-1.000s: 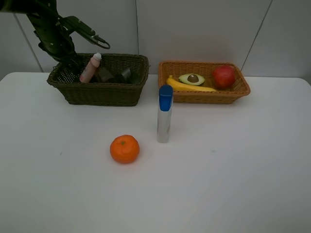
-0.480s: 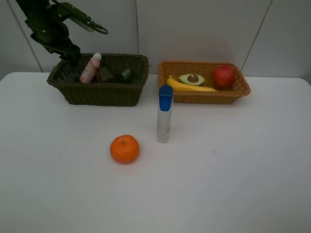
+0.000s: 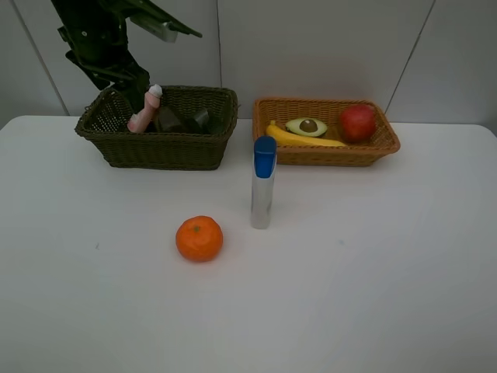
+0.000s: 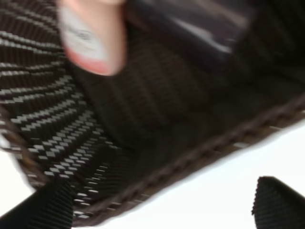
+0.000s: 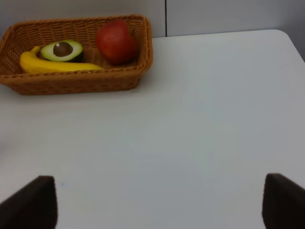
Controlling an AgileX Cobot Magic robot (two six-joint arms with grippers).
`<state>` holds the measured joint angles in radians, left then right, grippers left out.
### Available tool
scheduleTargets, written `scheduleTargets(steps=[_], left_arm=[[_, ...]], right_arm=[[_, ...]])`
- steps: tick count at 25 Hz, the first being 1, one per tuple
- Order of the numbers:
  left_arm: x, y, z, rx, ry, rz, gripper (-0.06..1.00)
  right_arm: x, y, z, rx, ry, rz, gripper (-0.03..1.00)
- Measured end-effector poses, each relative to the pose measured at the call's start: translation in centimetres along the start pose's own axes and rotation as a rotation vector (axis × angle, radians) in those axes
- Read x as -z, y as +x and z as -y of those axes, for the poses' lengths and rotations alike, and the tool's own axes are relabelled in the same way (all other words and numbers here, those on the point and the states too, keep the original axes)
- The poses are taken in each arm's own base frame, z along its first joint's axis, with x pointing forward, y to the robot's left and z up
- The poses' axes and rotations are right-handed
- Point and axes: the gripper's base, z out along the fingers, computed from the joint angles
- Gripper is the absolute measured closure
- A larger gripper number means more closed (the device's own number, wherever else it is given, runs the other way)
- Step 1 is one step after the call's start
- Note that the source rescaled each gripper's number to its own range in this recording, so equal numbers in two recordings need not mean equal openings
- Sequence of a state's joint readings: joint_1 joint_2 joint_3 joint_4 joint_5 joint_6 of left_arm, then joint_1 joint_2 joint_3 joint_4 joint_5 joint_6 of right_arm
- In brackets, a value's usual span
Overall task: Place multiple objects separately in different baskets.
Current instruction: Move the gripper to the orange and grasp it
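The left hand [image 4: 162, 210] is held wide open and empty over the dark olive-brown basket [image 3: 167, 149], where the pink white-capped bottle [image 3: 144, 110] is leaned, cap uppermost. The right hand [image 5: 157, 205] is spread open, empty too. The silver blue-capped tube [image 3: 262, 194] is stood upright on the tabletop [image 3: 373, 272], long axis vertical, cap up, near the orange [image 3: 199, 238]. It could be toppled by an off-centre grasp.

Bright, even light leaves only soft shadows on the table [image 3: 373, 295]. The left wrist view is heavily blurred.
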<state>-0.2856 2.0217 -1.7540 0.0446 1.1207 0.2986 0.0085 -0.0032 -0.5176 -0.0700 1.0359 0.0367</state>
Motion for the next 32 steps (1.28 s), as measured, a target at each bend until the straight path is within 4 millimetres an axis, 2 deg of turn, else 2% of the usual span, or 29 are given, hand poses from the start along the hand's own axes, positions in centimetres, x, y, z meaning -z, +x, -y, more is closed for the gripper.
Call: scheduleTargets(steps=[6,10,23,32], left_arm=[[1.0,-0.6,4.1,-0.055,0.088,-0.012,-0.05],[0.9,-0.5,6.6,-0.092,0.133,-0.032,-0.05],[-1.8,3.6,13.7,-0.171,0.258,-0.108,-0.05],[-4.0,5.8,17.2,-0.242,0.267,-0.130,-0.05]], right_arm=[[0.0,0.0,0.0,0.000,0.000,0.000,0.12],[0.0,0.0,0.0,0.000,0.000,0.000,0.12],[0.0,0.0,0.0,0.000,0.001,0.000,0.12],[0.0,0.0,0.0,0.000,0.001,0.000,0.12]])
